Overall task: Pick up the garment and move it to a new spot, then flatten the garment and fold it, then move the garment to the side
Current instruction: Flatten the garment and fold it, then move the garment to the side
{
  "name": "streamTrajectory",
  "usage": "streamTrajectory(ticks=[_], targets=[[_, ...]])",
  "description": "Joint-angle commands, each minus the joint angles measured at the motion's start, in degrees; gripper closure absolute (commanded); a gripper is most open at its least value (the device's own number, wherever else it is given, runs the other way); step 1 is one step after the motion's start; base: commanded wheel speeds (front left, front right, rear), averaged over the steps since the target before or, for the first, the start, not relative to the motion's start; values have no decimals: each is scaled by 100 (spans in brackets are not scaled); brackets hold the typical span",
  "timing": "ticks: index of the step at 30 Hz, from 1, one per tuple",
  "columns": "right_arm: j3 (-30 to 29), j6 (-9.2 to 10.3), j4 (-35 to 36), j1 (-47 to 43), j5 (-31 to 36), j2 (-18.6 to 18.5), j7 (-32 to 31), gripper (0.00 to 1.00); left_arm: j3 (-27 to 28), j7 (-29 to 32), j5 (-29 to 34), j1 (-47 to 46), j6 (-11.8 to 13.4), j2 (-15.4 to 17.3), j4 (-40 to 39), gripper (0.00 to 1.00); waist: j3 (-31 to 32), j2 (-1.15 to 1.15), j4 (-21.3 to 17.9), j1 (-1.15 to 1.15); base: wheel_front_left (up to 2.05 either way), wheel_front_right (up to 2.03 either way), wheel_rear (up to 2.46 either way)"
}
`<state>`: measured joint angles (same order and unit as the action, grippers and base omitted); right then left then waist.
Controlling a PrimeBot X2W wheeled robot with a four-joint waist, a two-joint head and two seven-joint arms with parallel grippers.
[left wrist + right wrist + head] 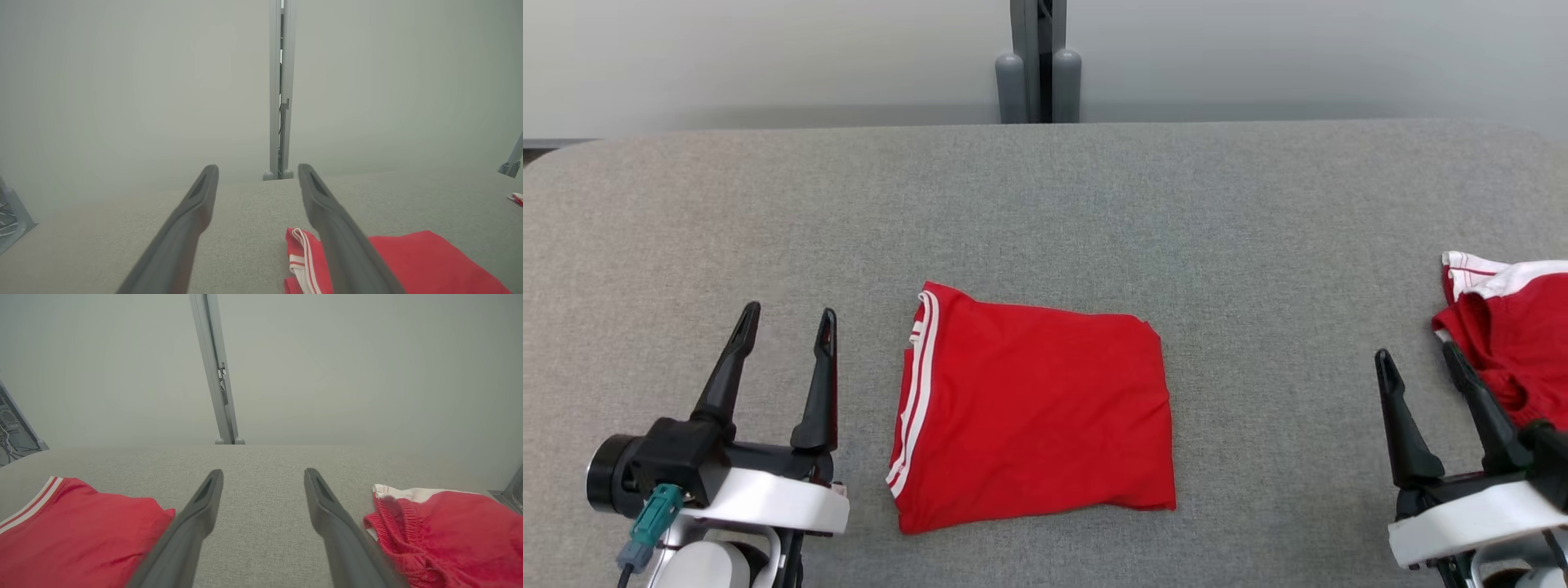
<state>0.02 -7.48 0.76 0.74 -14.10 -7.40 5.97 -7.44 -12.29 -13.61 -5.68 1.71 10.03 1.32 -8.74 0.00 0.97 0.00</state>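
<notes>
The garment [1033, 408] lies folded into a neat red rectangle at the middle of the grey table [1045, 204], its red-and-white striped trim along the left edge. My left gripper [788, 318] hovers open just left of it, nothing between its fingers. The left wrist view shows that gripper [257, 169] with the garment [429, 261] at the lower right, partly behind one finger. My right gripper [1415, 357] stands open well to the right of the garment and holds nothing. In the right wrist view, this gripper [263, 473] has the garment [73, 531] to its left.
Crumpled red shorts [1515, 335] with white trim lie at the table's right edge, close beside my right gripper; their elastic waistband shows in the right wrist view [449, 531]. A grey post [1037, 73] stands behind the table's far edge, against a pale wall.
</notes>
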Motion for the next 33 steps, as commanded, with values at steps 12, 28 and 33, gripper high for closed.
streamTrajectory(ticks=[12, 28, 33], targets=[[-246, -4, 213, -270, 85, 145, -186, 0, -52, 211, -44, 331, 136, 64, -200, 0, 165, 0, 52, 0, 0, 0, 0], [-25, -4, 134, -54, -26, 35, -514, 0, -179, 298, -74, 237, 142, 71, -370, 0, 35, 0, 420, 0, 0, 0, 0], [396, -5, -275, 103, -162, -47, -780, 0, -274, 239, -123, 129, 92, -6, -270, 0, -45, 0, 803, 0, 0, 0, 0]])
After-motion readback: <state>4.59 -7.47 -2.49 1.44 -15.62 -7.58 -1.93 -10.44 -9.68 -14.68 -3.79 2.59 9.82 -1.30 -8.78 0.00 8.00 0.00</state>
